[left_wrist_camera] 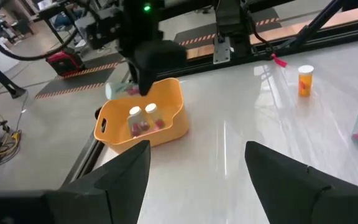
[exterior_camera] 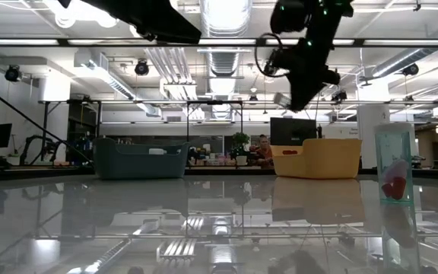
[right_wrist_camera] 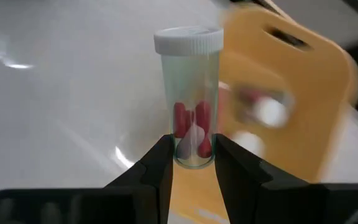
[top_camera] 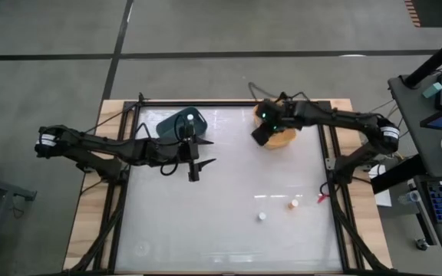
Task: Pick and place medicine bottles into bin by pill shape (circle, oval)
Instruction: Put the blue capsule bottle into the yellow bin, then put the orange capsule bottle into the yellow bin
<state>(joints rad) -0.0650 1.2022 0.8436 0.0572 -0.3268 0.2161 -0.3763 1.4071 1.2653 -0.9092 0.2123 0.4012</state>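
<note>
The left gripper hangs released beside the teal tub. The right gripper pinches a clear, white-capped medicine bottle of red pills by its base, sideways above the yellow tub. The glossy white table mirrors ceiling lights.

red scrap near table's right edge

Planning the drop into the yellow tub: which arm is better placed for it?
The right arm. Its claw is shut on a clear medicine bottle with red pills, right at the yellow tub. The left claw is open and empty, beside the dark teal tub.
</note>
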